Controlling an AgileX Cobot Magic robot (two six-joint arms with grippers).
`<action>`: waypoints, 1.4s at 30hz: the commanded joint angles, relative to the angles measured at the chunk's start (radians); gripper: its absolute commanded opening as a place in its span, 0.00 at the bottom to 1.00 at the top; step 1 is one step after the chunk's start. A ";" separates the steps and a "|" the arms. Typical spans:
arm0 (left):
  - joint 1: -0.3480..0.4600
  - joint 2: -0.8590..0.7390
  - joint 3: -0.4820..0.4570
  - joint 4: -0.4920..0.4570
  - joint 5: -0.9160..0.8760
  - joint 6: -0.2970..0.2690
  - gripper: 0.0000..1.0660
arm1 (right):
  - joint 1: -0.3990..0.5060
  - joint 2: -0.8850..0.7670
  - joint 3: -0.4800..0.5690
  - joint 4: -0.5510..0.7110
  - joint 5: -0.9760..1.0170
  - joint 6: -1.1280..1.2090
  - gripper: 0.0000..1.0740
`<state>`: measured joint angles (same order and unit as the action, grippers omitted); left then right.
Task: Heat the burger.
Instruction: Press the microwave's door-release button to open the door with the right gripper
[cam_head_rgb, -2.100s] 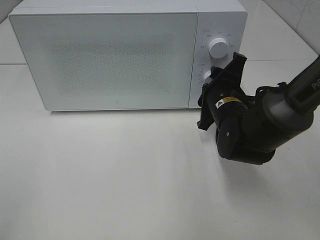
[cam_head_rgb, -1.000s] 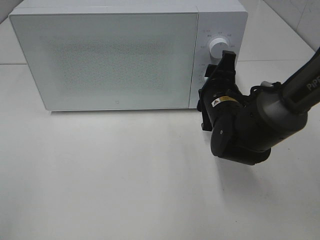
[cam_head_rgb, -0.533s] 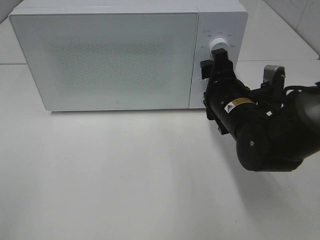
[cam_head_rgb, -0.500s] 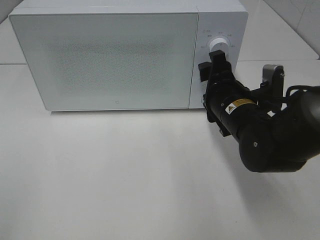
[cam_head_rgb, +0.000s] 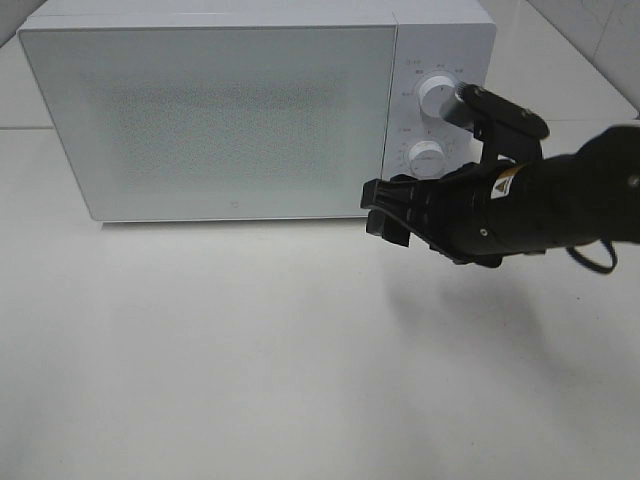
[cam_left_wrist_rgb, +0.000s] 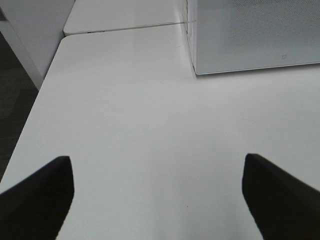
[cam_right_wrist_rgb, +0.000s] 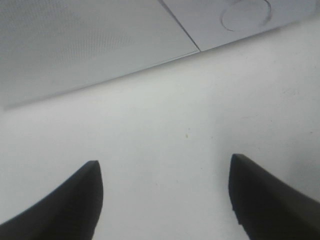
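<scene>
The burger is out of view in every frame. The white microwave (cam_head_rgb: 210, 120) stands at the back of the table with its frosted door shut, and nothing shows through the door. My right gripper (cam_head_rgb: 385, 213) hovers open and empty just in front of the microwave's lower right corner, below the two white knobs (cam_head_rgb: 436, 95). In the right wrist view its dark fingertips (cam_right_wrist_rgb: 65, 200) stand wide apart over bare table, with the door edge (cam_right_wrist_rgb: 180, 30) and one knob (cam_right_wrist_rgb: 246, 12) ahead. My left gripper (cam_left_wrist_rgb: 157, 200) is open and empty, out past the microwave's (cam_left_wrist_rgb: 255, 35) left end.
The lower knob (cam_head_rgb: 427, 158) sits just behind my right wrist. The white table (cam_head_rgb: 250, 350) stretches in front of the microwave. In the left wrist view the table's edge (cam_left_wrist_rgb: 37, 100) drops off to a dark floor.
My right gripper has left the lower knob, swung down and to the left, and turned to lie level before the microwave's lower right corner. Its fingers stand a little wider.
</scene>
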<state>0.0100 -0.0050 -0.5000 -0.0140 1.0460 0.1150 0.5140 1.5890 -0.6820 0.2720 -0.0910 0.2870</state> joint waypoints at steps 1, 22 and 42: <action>0.003 -0.026 0.004 0.001 -0.009 -0.007 0.79 | -0.021 -0.071 -0.071 -0.144 0.258 -0.143 0.65; 0.003 -0.026 0.004 0.001 -0.009 -0.007 0.79 | -0.018 -0.485 -0.183 -0.322 0.982 -0.164 0.65; 0.003 -0.026 0.004 0.001 -0.009 -0.007 0.79 | -0.096 -1.153 0.105 -0.301 1.093 -0.200 0.65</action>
<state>0.0100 -0.0050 -0.5000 -0.0140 1.0460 0.1150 0.4480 0.4710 -0.5920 -0.0380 0.9910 0.0990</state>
